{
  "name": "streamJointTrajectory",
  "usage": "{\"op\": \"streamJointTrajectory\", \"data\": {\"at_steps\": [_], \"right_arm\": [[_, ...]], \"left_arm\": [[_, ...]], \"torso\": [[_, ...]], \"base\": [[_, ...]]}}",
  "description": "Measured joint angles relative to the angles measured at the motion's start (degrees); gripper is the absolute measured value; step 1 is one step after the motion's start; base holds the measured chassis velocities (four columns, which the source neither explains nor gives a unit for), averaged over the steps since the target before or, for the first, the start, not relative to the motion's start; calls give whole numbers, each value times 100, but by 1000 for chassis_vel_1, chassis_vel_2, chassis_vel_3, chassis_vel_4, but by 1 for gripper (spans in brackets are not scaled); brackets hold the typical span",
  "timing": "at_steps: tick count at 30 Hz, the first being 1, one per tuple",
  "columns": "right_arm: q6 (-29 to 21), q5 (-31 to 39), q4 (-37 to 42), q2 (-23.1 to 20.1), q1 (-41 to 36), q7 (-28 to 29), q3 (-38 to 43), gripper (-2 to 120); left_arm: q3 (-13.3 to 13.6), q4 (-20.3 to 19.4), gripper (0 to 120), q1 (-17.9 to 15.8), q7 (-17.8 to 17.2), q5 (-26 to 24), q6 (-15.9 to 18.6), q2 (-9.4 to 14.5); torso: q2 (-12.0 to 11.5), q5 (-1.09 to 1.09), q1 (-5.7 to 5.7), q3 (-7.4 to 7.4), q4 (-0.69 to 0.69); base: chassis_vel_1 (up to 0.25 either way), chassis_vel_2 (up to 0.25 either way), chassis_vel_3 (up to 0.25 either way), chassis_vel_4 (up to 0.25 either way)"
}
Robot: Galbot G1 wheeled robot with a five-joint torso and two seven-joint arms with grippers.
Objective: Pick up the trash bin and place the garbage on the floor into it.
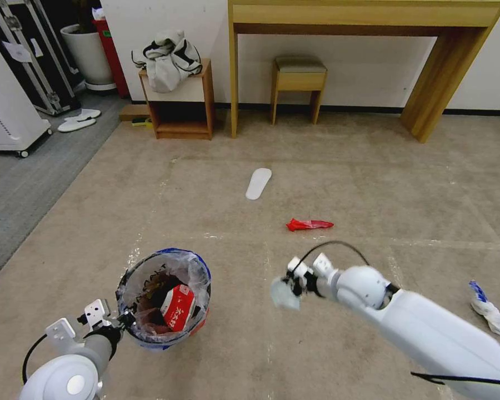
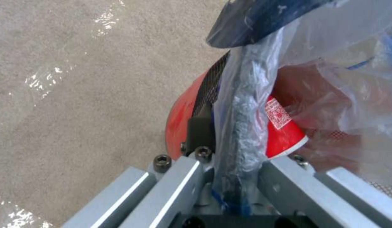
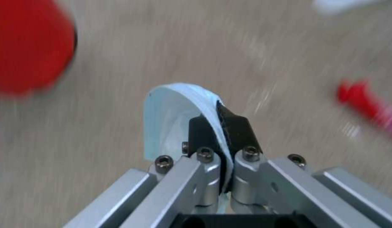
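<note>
Head view: our left gripper (image 1: 129, 320) is clamped on the near-left rim of the trash bin (image 1: 164, 297), which sits at lower left over the floor (image 1: 339, 178). Inside the bin's clear liner we see a red-white carton (image 1: 178, 307). Our right gripper (image 1: 292, 284) is out in front, just right of the bin, pinching a pale blue-white scrap (image 1: 284, 294). Still on the carpet: a red wrapper (image 1: 309, 224) ahead of the right gripper, a white insole-shaped piece (image 1: 259, 183) farther out, and a crumpled white-and-blue piece (image 1: 489, 309) at far right.

Left wrist view: left gripper (image 2: 223, 148) fingers closed on the bin's (image 2: 183, 112) liner-wrapped rim, with the red wall outside and the carton (image 2: 282, 125) inside. Carpet (image 2: 77, 95) below.

Right wrist view: right gripper (image 3: 221, 133) fingers together on the scrap (image 3: 170, 117), which curls up past the pads. Blurred red bin wall (image 3: 27, 47) to one side, red wrapper (image 3: 364, 101) to the other, carpet (image 3: 162, 41) underneath.
</note>
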Motion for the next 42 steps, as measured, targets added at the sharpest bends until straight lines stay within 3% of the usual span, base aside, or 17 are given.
{"op": "streamJointTrajectory", "data": {"at_steps": [1, 3, 6, 8, 9, 11, 17, 19, 35, 37, 42], "right_arm": [[0, 0, 0, 0, 0, 0, 0, 0], [523, 432, 196, 52, 17, 152, 255, 0], [681, 588, 272, 71, 26, 206, 317, 0], [1192, 1256, 627, 143, 117, 303, 454, 0], [1192, 1256, 627, 143, 117, 303, 454, 0], [1460, 1691, 890, 227, 319, 352, 366, 0], [1648, 2234, 1137, 432, 697, 402, 30, 0], [1826, 2666, 1171, 671, 1089, 423, -469, 0], [2120, 2989, 605, 1614, 2046, 432, -1978, 0], [2005, 2865, 386, 1973, 2254, 548, -2351, 0], [1734, 2657, 173, 2086, 2380, 677, -2775, 0]], "left_arm": [[0, 0, 0, 0, 0, 0, 0, 0], [14, 0, 0, -9, -2, -7, 4, 1], [22, 0, 0, -10, -2, -8, 7, 1], [46, 0, 0, -22, -6, -12, 19, 1], [46, 0, 0, -22, -6, -12, 19, 1], [56, 0, 0, -34, -16, -35, 30, 6], [63, -16, 0, -49, -48, -97, 53, 12], [73, -56, 0, -66, -70, -133, 57, 9], [81, -72, 0, -110, -86, -162, 60, 1], [75, -74, 0, -115, -86, -169, 60, -5], [62, -110, 0, -107, -87, -183, 60, -1]], "torso": [[0, 0, 0, 0, 0], [0, 1, 0, 0, 0], [0, 1, 0, 0, 0], [0, 0, 0, 0, -1], [0, 0, 0, 0, -1], [0, -1, 0, 0, 0], [0, -1, 0, 0, 1], [0, 0, 0, 0, 0], [0, -1, 0, 0, 0], [0, -2, 0, 0, 2], [0, 0, 0, 0, -1]], "base": [[0, 0, 0, 0], [0, 0, 0, 0], [0, 0, 0, 0], [0, 0, 0, 0], [0, 0, 0, 0], [0, 0, 0, 0], [0, 0, 0, 0], [0, 0, 0, 0], [0, 0, 0, 0], [0, 0, 0, 0], [0, 0, 0, 0]]}}
